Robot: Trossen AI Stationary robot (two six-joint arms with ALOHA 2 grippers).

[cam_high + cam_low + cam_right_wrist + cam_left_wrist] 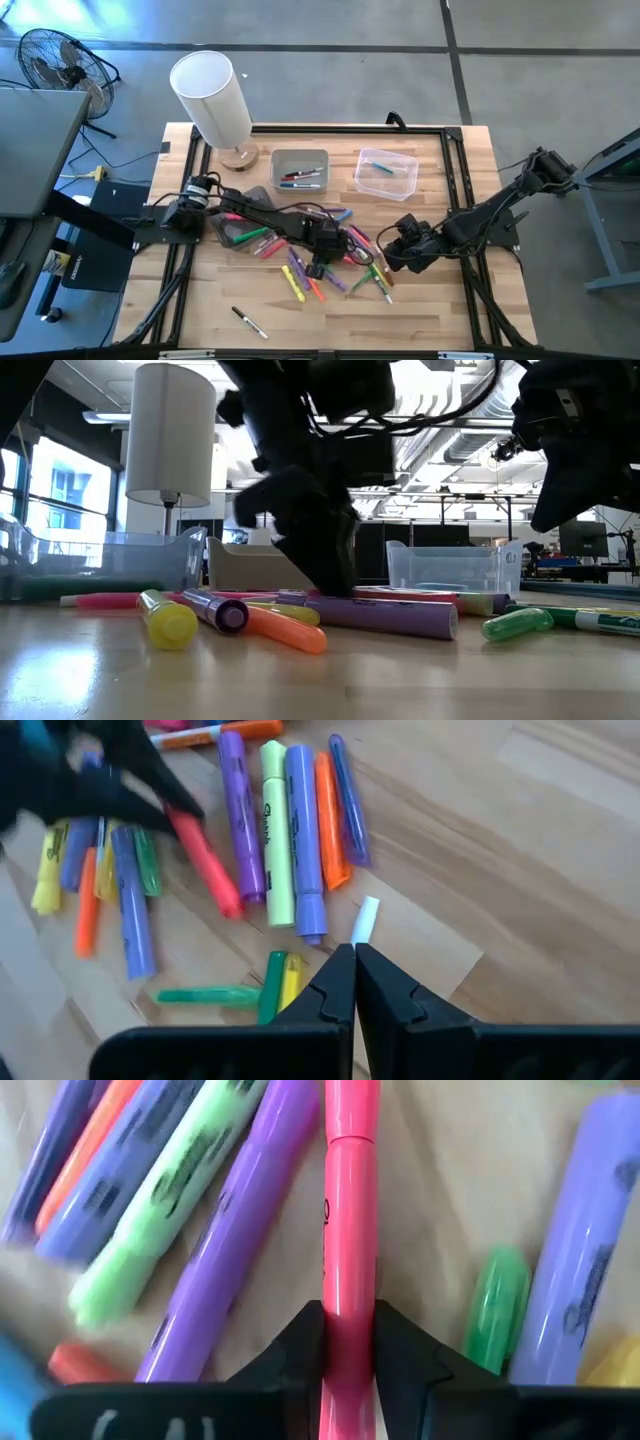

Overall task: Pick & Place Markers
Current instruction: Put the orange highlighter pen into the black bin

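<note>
Here the left gripper (348, 1345) pinches a pink marker (348, 1220); right gripper (355, 982) closed, empty.

Markers (330, 262): coloured pile lying flat mid-table. Pink marker (348, 1270): clamped between left gripper (348, 1342) fingers. Black marker (249, 322): apart, near front edge.

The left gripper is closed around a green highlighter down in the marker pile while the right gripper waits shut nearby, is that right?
Not quite: the highlighter is pink, not green. The left wrist view shows the left gripper shut on a pink highlighter; a green one only lies beside it. The rest holds: it is down in the pile, and the right gripper waits shut nearby.
</note>
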